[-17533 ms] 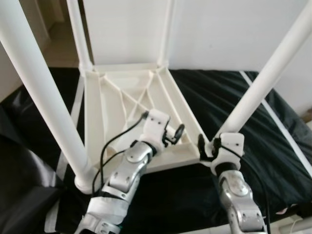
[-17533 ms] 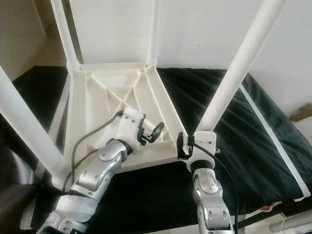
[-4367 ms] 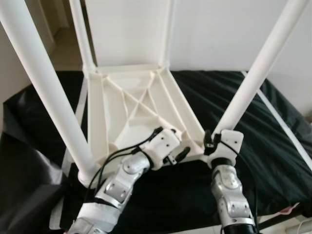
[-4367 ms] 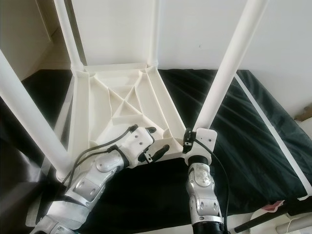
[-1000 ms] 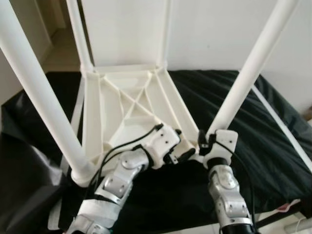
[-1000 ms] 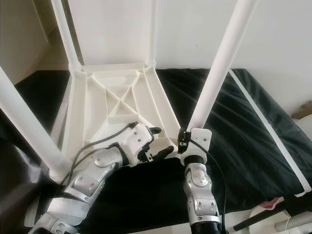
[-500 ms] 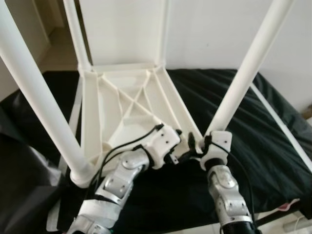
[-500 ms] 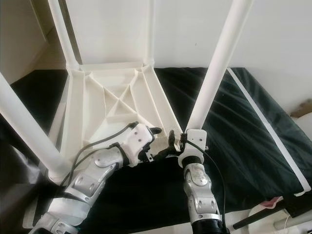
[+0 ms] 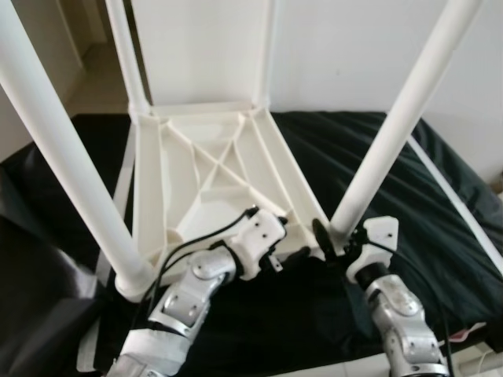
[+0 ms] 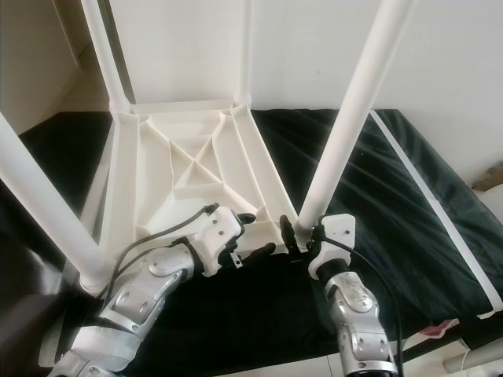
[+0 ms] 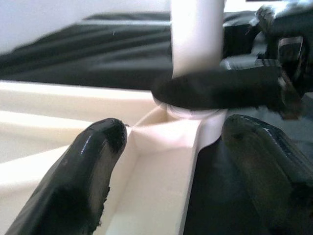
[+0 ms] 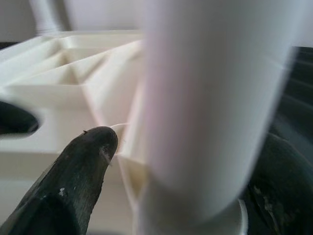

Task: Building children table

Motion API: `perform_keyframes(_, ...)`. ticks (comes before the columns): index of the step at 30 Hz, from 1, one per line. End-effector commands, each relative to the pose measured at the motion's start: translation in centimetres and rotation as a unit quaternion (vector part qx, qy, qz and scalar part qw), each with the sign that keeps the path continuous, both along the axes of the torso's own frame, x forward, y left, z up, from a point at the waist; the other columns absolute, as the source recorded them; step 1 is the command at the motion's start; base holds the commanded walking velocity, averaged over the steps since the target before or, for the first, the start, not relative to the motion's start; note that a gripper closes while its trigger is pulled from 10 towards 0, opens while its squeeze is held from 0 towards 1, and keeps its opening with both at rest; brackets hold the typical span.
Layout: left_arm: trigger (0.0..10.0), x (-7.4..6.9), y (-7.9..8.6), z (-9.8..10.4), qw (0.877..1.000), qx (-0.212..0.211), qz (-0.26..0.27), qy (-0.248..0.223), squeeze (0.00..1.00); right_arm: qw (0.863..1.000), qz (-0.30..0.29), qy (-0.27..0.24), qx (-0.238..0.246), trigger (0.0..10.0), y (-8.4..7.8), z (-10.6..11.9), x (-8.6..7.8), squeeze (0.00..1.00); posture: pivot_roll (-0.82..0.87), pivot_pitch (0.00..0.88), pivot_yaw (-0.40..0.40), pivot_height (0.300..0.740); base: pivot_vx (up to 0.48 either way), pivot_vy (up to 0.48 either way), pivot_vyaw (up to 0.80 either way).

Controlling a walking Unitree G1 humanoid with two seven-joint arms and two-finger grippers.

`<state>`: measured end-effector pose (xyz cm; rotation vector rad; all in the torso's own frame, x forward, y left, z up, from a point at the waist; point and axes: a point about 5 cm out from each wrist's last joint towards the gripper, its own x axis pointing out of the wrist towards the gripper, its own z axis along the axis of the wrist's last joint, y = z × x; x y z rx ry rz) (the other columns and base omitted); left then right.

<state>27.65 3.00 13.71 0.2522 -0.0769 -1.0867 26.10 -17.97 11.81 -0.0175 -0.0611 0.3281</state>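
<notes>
A white plastic children's table [image 9: 196, 169] lies upside down on a black cloth, its legs pointing up. My left gripper [image 9: 292, 233] is at the table's near rim beside the near-right corner. It is open, with one finger inside the rim [image 11: 161, 186] and one outside. My right gripper [image 10: 302, 232] sits at the base of the near-right leg [image 9: 393, 133]. In the right wrist view its fingers [image 12: 93, 161] stand on either side of that leg [image 12: 205, 107], a small gap showing at one fingertip.
The near-left leg [image 9: 63, 157] rises close by my left arm, and two thinner-looking far legs [image 9: 126, 47] stand against the white wall. The black cloth [image 9: 456, 220] spreads out to the right, with a white strip along its edge. A doorway opens at far left.
My right wrist has swung to the right while its fingers stay at the leg's base. The left gripper has slid slightly down along the near rim.
</notes>
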Motion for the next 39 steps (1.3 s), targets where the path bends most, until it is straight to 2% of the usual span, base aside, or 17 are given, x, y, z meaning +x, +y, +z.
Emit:
perform_keyframes(1, 10.0, -0.4, 0.0, -0.2, 1.000, 0.004, -0.018, 0.008, 0.00, 1.000, 0.011, 0.009, 0.002, 10.0, -0.5, -0.1, -0.2, 1.00, -0.01, 0.000, -0.042, 0.740, 0.000, 0.000, 0.00)
perform_keyframes(2, 10.0, -0.4, 0.0, -0.2, 1.000, 0.004, -0.018, 0.008, 0.00, 1.000, 0.011, 0.009, 0.002, 10.0, -0.5, -0.1, -0.2, 1.00, -0.01, 0.000, -0.042, 0.740, 0.000, 0.000, 0.00)
perform_keyframes(3, 10.0, -0.5, 0.3, -0.2, 1.000, 0.006, -0.026, 0.009, 0.00, 0.999, 0.029, 0.010, -0.019, 10.0, -1.6, 0.1, -0.1, 1.00, -0.01, 0.000, -0.035, 0.740, 0.000, 0.000, 0.00)
perform_keyframes(5, 10.0, -0.6, 0.6, -0.1, 0.999, 0.008, -0.033, 0.010, 0.00, 0.998, 0.052, 0.015, -0.036, 10.0, -2.2, 0.4, 0.1, 1.00, -0.01, 0.000, -0.033, 0.740, 0.000, 0.000, 0.00)
perform_keyframes(11, 10.0, -0.8, 1.0, -0.1, 0.999, 0.015, -0.044, 0.010, 0.00, 0.993, 0.098, 0.026, -0.066, 10.0, -2.6, 0.7, 0.7, 1.00, -0.01, 0.000, -0.032, 0.740, 0.000, 0.000, 0.00)
perform_keyframes(12, 10.0, -0.7, 1.1, 0.0, 0.999, 0.017, -0.045, 0.009, 0.00, 0.990, 0.115, 0.029, -0.077, 10.0, -2.4, 0.8, 1.1, 0.18, -0.01, 0.000, -0.033, 0.740, 0.000, 0.000, 0.00)
perform_keyframes(13, 10.0, -0.7, 1.1, 0.0, 0.999, 0.017, -0.046, 0.009, 0.00, 0.987, 0.128, 0.031, -0.087, 10.0, -2.2, 0.9, 1.4, 0.00, -0.01, 0.000, -0.034, 0.740, 0.000, 0.000, 0.00)
perform_keyframes(15, 10.0, -0.7, 1.1, 0.0, 0.999, 0.017, -0.046, 0.009, 0.00, 0.987, 0.128, 0.031, -0.087, 10.0, -2.2, 0.9, 1.4, 0.00, -0.01, 0.000, -0.034, 0.740, 0.000, 0.000, 0.00)
perform_keyframes(17, 10.0, -0.7, 0.9, 0.2, 0.999, 0.016, -0.048, 0.008, 0.00, 0.983, 0.154, 0.038, -0.095, 10.0, -1.7, 0.7, 1.7, 0.00, -0.01, 0.000, -0.039, 0.740, 0.000, 0.000, 0.00)
perform_keyframes(18, 10.0, -0.8, 0.8, 0.2, 0.999, 0.016, -0.049, 0.007, 0.00, 0.981, 0.163, 0.040, -0.100, 3.8, -1.3, 0.5, 1.9, 0.00, 0.00, 0.000, -0.042, 0.740, 0.000, 0.000, 0.00)
perform_keyframes(19, 10.0, -0.8, 0.8, 0.2, 0.999, 0.016, -0.049, 0.007, 0.00, 0.981, 0.163, 0.040, -0.100, 3.8, -1.3, 0.5, 1.9, 0.00, 0.00, 0.000, -0.042, 0.740, 0.000, 0.000, 0.00)
perform_keyframes(20, 10.0, -0.9, 0.7, 0.3, 0.999, 0.014, -0.050, 0.006, 0.00, 0.979, 0.171, 0.043, -0.100, 0.2, -1.1, 0.3, 2.0, 0.00, 0.00, 0.000, -0.048, 0.740, 0.000, 0.000, 0.00)
perform_keyframes(22, 10.0, -0.9, 0.6, 0.3, 0.999, 0.013, -0.049, 0.005, 0.00, 0.977, 0.179, 0.045, -0.106, 0.0, -0.9, 0.1, 2.0, 0.00, 0.01, 0.000, -0.050, 0.740, 0.000, 0.000, 0.00)
perform_keyframes(32, 10.0, -1.0, 0.7, 0.1, 0.999, 0.015, -0.047, 0.007, 0.00, 0.976, 0.185, 0.069, -0.095, 0.0, -1.6, -0.5, 1.4, 0.00, 0.01, 0.000, -0.051, 0.740, 0.000, 0.000, 0.00)
perform_keyframes(33, 10.0, -1.0, 0.6, 0.2, 0.999, 0.014, -0.047, 0.007, 0.00, 0.977, 0.176, 0.076, -0.092, 10.0, -1.9, -0.7, 1.3, 0.00, 0.00, 0.000, -0.049, 0.740, 0.000, 0.000, 0.00)
perform_keyframes(39, 10.0, -1.0, 0.3, 0.2, 0.999, 0.013, -0.049, 0.008, 0.00, 0.987, 0.128, 0.082, -0.056, 10.0, -1.9, -1.1, 0.7, 0.00, -0.01, 0.000, -0.045, 0.740, 0.000, 0.000, 0.00)
